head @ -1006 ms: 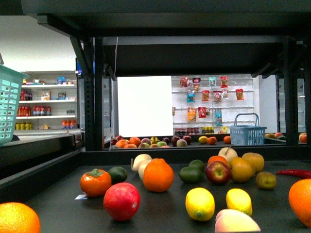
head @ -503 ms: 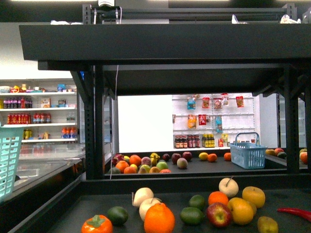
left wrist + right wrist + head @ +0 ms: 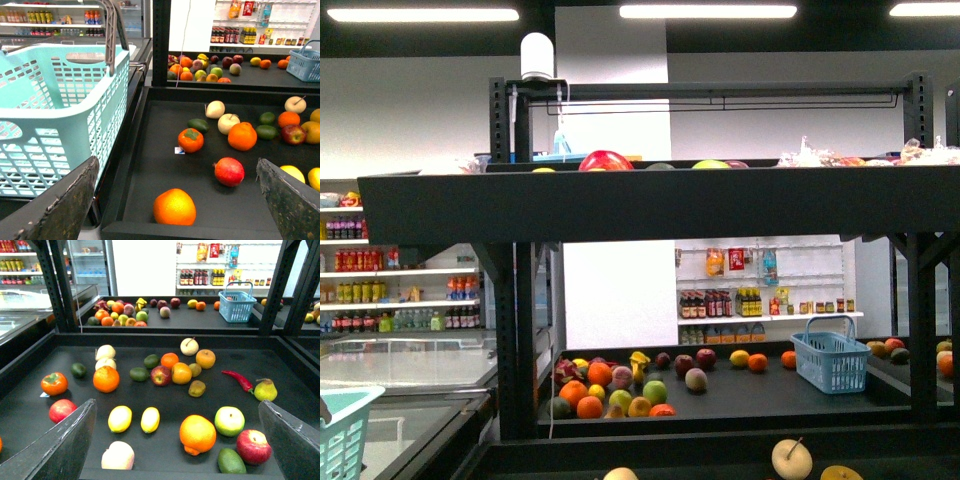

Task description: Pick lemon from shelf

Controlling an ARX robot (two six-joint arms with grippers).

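Lemon — on shelf, ahead of spread right fingers.

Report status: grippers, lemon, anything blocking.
Left gripper open, empty. Right gripper open, empty. Lemon beside second lemon on shelf tray, untouched. Pale fruit and orange close by, none on top.

**Dark, scuffed fingers on both grippers**

Of the robot's body, only parts of the two grippers are seen, each in its own wrist view. The left gripper is shown as two broad, wedge-shaped fingers, dark grey to black, their faces scratched and flecked with pale specks. The right gripper is built alike: its fingers are flat, dark and matt, and lighter wear is seen along their rims.
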